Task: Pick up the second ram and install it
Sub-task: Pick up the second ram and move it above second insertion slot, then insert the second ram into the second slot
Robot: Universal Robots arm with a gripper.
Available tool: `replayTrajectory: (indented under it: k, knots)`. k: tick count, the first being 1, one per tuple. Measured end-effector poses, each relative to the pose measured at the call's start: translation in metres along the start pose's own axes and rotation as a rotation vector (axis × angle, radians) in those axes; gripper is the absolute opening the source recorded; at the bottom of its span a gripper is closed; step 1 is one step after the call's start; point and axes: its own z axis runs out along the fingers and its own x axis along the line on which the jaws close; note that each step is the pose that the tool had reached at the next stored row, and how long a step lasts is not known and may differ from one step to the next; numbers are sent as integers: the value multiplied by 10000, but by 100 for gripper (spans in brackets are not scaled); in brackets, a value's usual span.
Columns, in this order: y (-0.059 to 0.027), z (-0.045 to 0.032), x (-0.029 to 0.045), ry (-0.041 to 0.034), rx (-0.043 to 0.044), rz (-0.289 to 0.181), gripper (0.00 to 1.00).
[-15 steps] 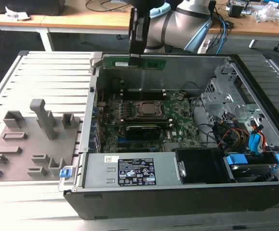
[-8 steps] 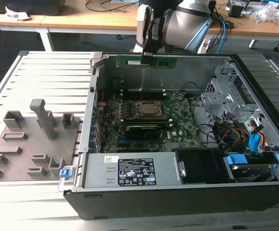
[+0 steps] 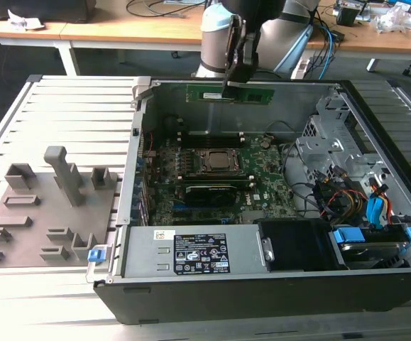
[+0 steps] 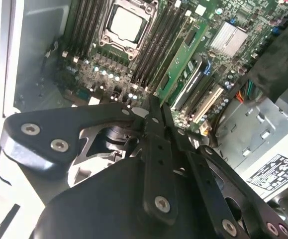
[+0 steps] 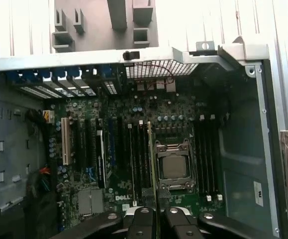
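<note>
Green second ram [image 3: 251, 94] | clamped in end effector [image 3: 228, 84], hanging just below it | over open computer case [image 3: 262, 304]

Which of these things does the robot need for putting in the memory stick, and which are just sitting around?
For the job:
- the second ram, held by the gripper above the open case
- the memory slots beside the processor socket

Just lying about:
- the grey holder tray
- the blue clip
- the power supply
- the coloured cables
</note>
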Motion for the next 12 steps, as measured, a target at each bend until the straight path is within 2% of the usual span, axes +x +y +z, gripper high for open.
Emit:
replayTrajectory:
  k: [12]
  knots:
    - [-11, 1, -1, -3, 1, 1, 14]
